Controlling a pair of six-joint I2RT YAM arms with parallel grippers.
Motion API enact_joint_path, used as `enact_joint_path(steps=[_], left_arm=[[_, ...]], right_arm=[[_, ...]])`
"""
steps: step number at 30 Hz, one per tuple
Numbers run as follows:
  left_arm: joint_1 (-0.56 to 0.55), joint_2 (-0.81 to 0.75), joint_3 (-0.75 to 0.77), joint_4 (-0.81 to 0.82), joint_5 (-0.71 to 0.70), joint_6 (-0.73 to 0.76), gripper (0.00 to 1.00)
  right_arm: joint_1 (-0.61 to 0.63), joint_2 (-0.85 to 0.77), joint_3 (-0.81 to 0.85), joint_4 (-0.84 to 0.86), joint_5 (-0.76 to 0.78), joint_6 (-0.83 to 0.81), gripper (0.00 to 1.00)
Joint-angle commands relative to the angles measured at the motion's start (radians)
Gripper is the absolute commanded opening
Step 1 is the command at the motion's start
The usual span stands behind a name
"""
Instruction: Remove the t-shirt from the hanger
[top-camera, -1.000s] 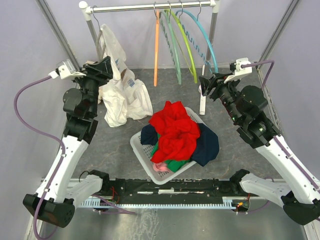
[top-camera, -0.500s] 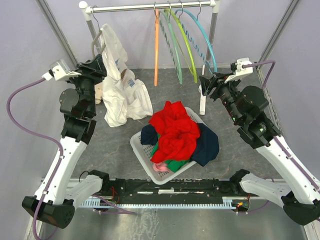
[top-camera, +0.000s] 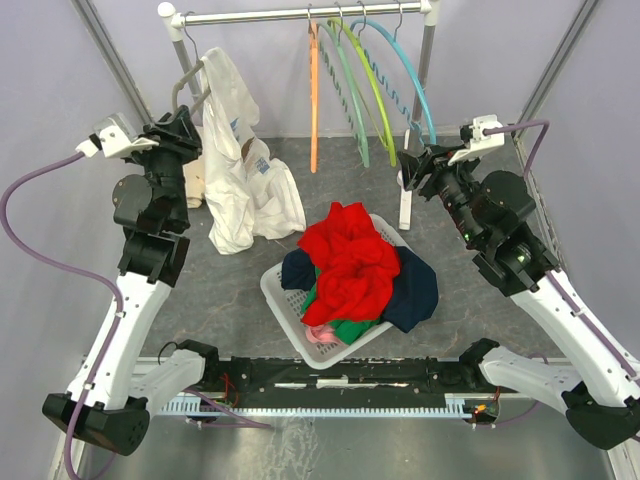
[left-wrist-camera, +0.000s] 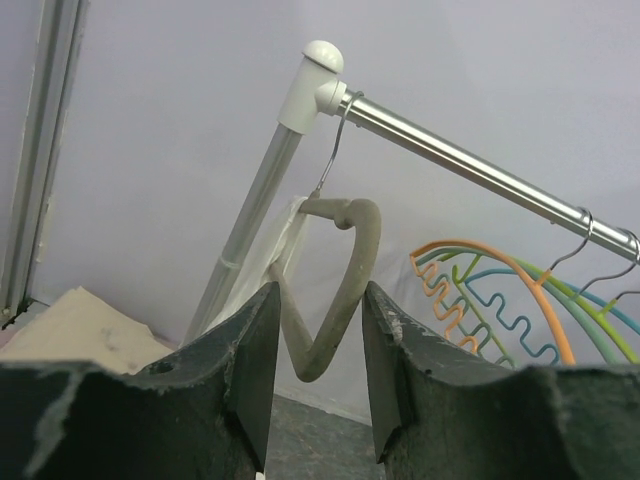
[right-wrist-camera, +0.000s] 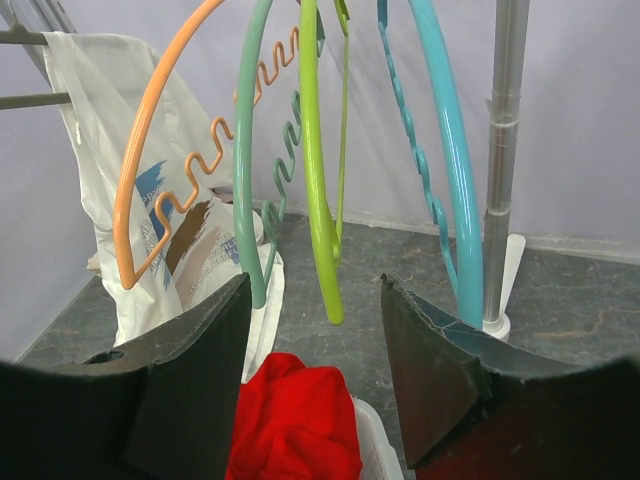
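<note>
One light, limp t-shirt (top-camera: 245, 190) droops at eleven o'clock from a stiff hanger (left-wrist-camera: 352, 280), its bare arm between the jaws of the left tool (left-wrist-camera: 318, 330), parted and unclenched; bunched cloth should pinch easily.

The left arm (top-camera: 140, 262) stands steeply upright, wrist tipped upward. Its left gripper (top-camera: 188, 122) is just below the left end of the rail (top-camera: 290, 14), jaws narrowly parted. The right arm (top-camera: 520, 265) bends at the elbow. Its right gripper (top-camera: 408, 163) sits lower, beneath the rail's right end, jaws wide apart, holding nothing.
</note>
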Motion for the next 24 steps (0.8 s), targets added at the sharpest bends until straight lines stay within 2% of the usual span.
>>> enact_joint_path(steps=[1,7,24], left_arm=[[0.004,0.010,0.046,0.046,-0.028,0.088,0.43],[0.003,0.032,0.067,0.045,-0.025,0.122,0.37],[0.003,0.051,0.084,0.065,-0.023,0.198,0.07]], right_arm=[[-0.002,0.002,0.015,0.051,0.004,0.008,0.62],[-0.002,0.007,0.016,0.053,0.004,0.008,0.62],[-0.002,0.019,0.017,0.054,0.005,0.007,0.62]])
